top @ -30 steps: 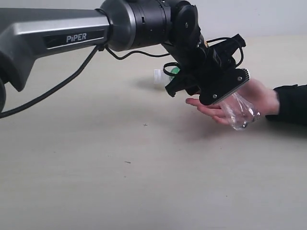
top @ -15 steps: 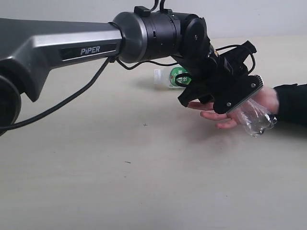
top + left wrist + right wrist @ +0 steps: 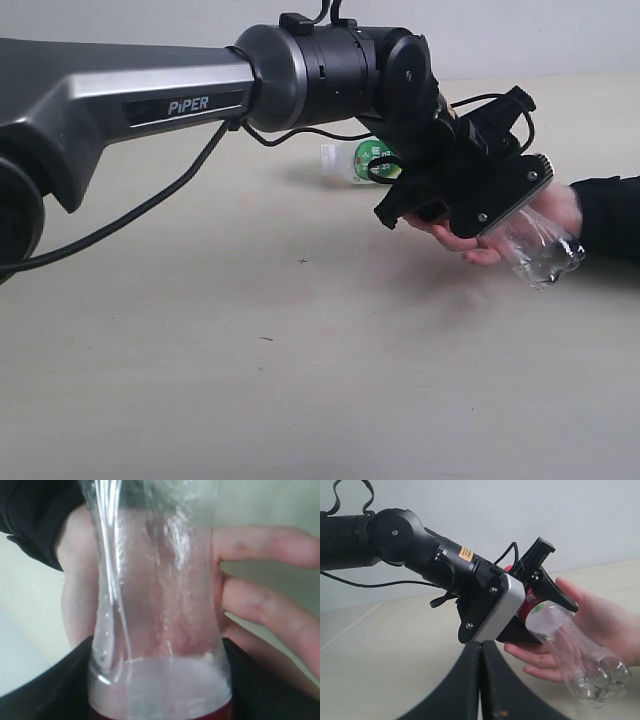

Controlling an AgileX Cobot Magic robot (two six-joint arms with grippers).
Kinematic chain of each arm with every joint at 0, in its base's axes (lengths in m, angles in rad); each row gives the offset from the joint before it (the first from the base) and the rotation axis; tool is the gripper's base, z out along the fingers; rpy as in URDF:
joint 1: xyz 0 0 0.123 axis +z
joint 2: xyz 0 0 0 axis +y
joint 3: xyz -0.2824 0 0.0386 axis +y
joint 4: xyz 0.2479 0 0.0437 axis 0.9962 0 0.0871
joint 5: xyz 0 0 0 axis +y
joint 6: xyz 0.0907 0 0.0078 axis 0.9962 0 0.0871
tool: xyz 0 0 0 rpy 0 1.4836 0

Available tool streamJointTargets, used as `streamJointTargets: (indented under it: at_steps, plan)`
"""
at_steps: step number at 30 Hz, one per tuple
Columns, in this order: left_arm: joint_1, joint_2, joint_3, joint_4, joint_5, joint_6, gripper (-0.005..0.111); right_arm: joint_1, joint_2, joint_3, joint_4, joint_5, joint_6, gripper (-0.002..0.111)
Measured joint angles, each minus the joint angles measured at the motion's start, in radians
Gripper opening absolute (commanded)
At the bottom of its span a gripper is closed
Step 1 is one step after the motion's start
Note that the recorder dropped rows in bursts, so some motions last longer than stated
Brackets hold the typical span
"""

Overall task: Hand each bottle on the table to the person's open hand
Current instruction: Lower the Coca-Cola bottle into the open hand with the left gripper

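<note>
My left gripper (image 3: 503, 195) is opening around the clear bottle (image 3: 542, 252) near its red label, with the bottle's base pointing down and right. The bottle lies over the palm of the person's open hand (image 3: 468, 240). In the left wrist view the clear bottle (image 3: 160, 605) fills the frame between the dark fingers (image 3: 50, 695), with the hand (image 3: 265, 590) right behind it. A white green-labelled bottle (image 3: 356, 160) lies on the table (image 3: 250, 350) behind the arm. My right gripper (image 3: 481, 652) is shut and empty, facing the bottle (image 3: 575, 650). The yellow and illustrated bottles are out of view.
The person's black sleeve (image 3: 608, 215) enters from the right edge. The long left arm (image 3: 150, 95) spans the upper left of the exterior view, with a cable (image 3: 130, 205) hanging under it.
The left gripper has carried the clear bottle to the right and slightly down, so it sits further along the palm toward the wrist. In the last half second it barely moved.
</note>
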Motion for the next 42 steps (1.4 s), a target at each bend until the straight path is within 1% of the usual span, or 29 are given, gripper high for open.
streamJointTargets:
  at_steps: [6, 9, 39, 42]
  plan:
    - [0.000, 0.000, 0.000, 0.000, 0.000, -0.002, 0.076, 0.000, 0.000, 0.000, 0.000, 0.009, 0.000, 0.000]
    - [0.000, 0.000, 0.000, 0.000, -0.002, -0.004, 0.079, 0.000, 0.000, 0.000, 0.000, 0.009, 0.000, 0.000]
    - [0.000, 0.000, 0.000, -0.027, -0.049, -0.010, 0.078, 0.000, 0.000, 0.000, 0.000, 0.011, 0.000, 0.000]
    - [0.000, 0.000, 0.000, -0.027, -0.051, -0.033, 0.078, 0.000, 0.000, 0.000, 0.000, 0.011, 0.000, 0.000]
